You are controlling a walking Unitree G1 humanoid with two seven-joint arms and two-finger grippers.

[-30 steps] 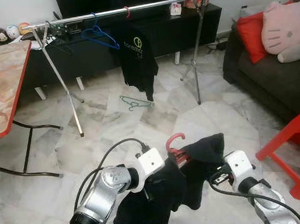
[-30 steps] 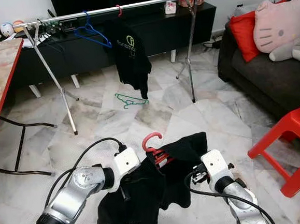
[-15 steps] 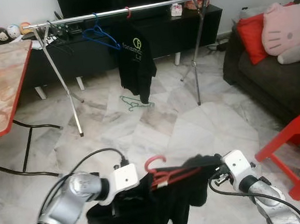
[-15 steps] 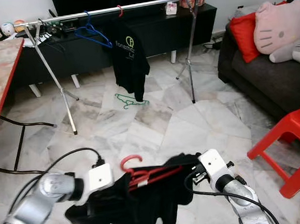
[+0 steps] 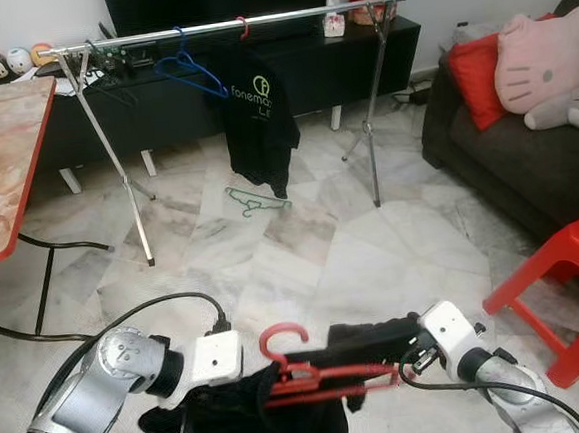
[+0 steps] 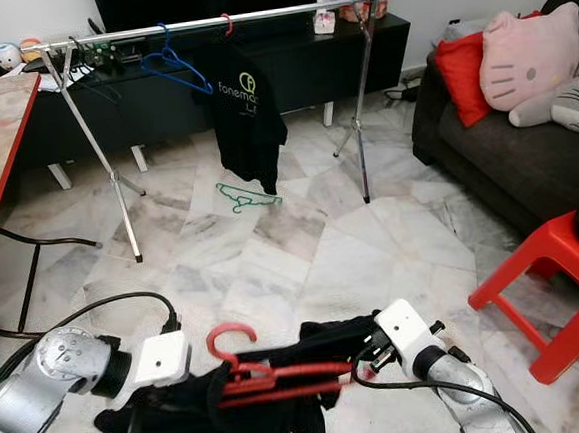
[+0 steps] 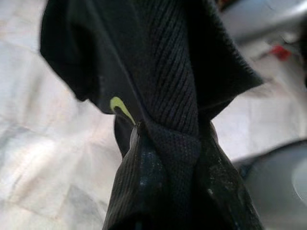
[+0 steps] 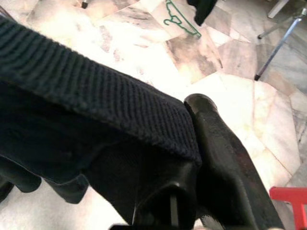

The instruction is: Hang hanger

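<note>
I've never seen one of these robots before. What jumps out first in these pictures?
Right up front, the left gripper and right gripper stretch a black garment on a red hanger between them, low over the marble floor. Behind stands a metal rail with a black shirt and blue hanger on it, and a green hanger lying on the floor below. On the right, a pink cat cushion sits on a dark sofa.
</note>
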